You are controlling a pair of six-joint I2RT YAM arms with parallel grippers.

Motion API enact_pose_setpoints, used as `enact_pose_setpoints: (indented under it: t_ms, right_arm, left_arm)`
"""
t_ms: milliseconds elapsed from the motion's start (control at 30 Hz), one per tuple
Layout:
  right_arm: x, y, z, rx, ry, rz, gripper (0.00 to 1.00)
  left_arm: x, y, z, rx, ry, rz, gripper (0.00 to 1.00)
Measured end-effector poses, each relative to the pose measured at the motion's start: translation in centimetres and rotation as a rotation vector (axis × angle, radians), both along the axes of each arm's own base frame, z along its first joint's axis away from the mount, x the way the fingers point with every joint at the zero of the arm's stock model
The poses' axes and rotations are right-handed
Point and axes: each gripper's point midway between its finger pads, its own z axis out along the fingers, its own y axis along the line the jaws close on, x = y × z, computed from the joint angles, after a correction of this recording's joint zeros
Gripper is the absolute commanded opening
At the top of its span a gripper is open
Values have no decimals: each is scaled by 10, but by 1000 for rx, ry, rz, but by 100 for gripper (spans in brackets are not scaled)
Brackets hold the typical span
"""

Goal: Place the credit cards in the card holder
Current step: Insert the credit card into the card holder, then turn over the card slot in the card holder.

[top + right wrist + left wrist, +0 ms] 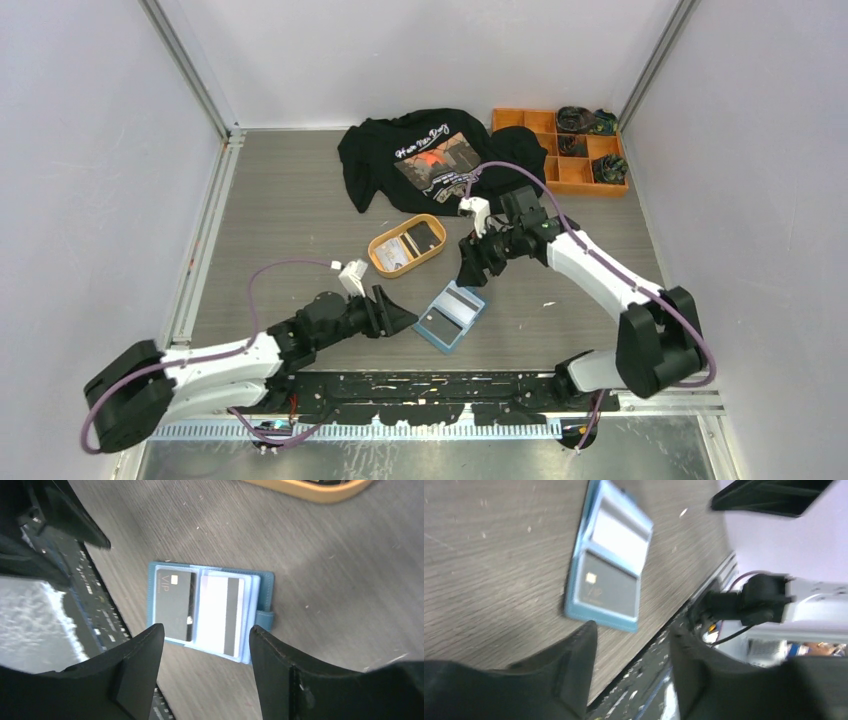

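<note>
Grey wood-grain table [300, 200], boxed in by pale walls, carries everything. Near the middle of its near edge the card holder [450, 315] is laid open and flat. A black card [172, 605] is seated in one pocket and a white card [217, 612] with a dark stripe in the other. Two more credit cards [395, 252] (one light, one dark) are seen in the orange oval tray [392, 273], just beyond the holder towards the table's centre.

The left gripper [408, 320] is held just beside the holder's left edge and the right gripper [472, 270] just above its far side. The jaws of both are parted and nothing is held between them.

The cards are judged thin, stiff, light and slick. Lying flat in the tray they would be hard to pinch, so a hold across the long edges, or a tilt against the tray wall, is advised. The holder is judged soft and light enough to slide or fold, and is best steadied at its outer edge.

The snap tab [265, 619] and the black card's chip and lettering are shown sharply only in the right wrist view. The tray's contents, the black T-shirt [380, 160] and the orange compartment box [530, 125] along the far edge are given by the overhead view alone, and the left wrist view is blurred
</note>
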Motion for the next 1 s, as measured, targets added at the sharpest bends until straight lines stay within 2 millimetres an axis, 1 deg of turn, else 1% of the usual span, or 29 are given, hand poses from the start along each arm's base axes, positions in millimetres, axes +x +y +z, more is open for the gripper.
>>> enact_pose_setpoints:
  t_ms: [33, 67, 100, 133, 200, 300, 433, 467, 567, 667, 767, 867, 1000]
  right_arm:
    - [1, -1, -2, 11, 42, -19, 68]
    - [1, -4, -5, 20, 104, -44, 68]
    - [2, -6, -9, 26, 151, -64, 68]
    - [2, -8, -11, 29, 182, -78, 67]
    - [0, -13, -16, 29, 246, -110, 66]
    - [-4, -16, -17, 30, 287, -127, 59]
    - [-9, -16, -24, 12, 353, -131, 51]
    - [-9, -16, -28, 4, 374, -131, 50]
    - [-11, -17, -39, -24, 432, -130, 49]
    - [-13, -20, -49, -54, 471, -131, 48]
    - [-15, -22, -56, -79, 493, -134, 48]
    - [-15, -25, -61, -102, 503, -138, 46]
    - [-14, -27, -67, -127, 517, -138, 45]
  left_arm:
    - [3, 2, 11, -16, -45, 8, 82]
    - [7, 4, 24, -39, -89, 25, 91]
    - [10, 7, 35, -60, -128, 40, 96]
    - [12, 10, 48, -91, -171, 61, 99]
    - [15, 21, 69, -158, -232, 105, 99]
    - [13, 35, 73, -200, -267, 148, 96]
    - [10, 44, 62, -197, -254, 164, 84]
    - [9, 45, 54, -190, -235, 165, 82]
    - [8, 44, 44, -163, -208, 159, 77]
    - [6, 40, 23, -94, -158, 139, 70]
    - [4, 32, 0, -13, -95, 103, 61]
    - [3, 25, -17, 36, -45, 76, 59]
    - [2, 14, -24, 56, -7, 51, 57]
